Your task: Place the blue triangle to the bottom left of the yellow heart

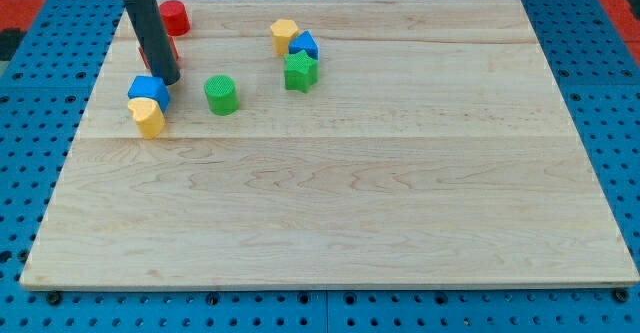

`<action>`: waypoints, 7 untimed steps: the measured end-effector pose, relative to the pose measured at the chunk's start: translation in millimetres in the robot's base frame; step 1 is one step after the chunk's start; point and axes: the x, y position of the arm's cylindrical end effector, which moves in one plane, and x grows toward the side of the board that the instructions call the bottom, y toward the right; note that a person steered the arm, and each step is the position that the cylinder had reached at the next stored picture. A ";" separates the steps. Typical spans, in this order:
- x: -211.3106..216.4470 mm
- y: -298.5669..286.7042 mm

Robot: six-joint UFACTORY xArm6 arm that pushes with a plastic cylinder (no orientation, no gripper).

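Note:
My tip point(169, 81) rests on the board at the view's upper left, touching or almost touching the right side of a blue block point(147, 89), which looks like a cube. A yellow block point(147, 117), seemingly the heart, sits directly below that blue block and touches it. A second blue block point(305, 44) sits at the top centre, against a yellow block point(284, 36); the blue one looks like the triangle.
A red cylinder point(174, 17) stands near the board's top left edge. Another red block point(170, 51) is partly hidden behind the rod. A green cylinder point(221, 94) stands right of my tip. A green star point(300, 71) sits below the top-centre pair.

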 end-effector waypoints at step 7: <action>-70.3 223.7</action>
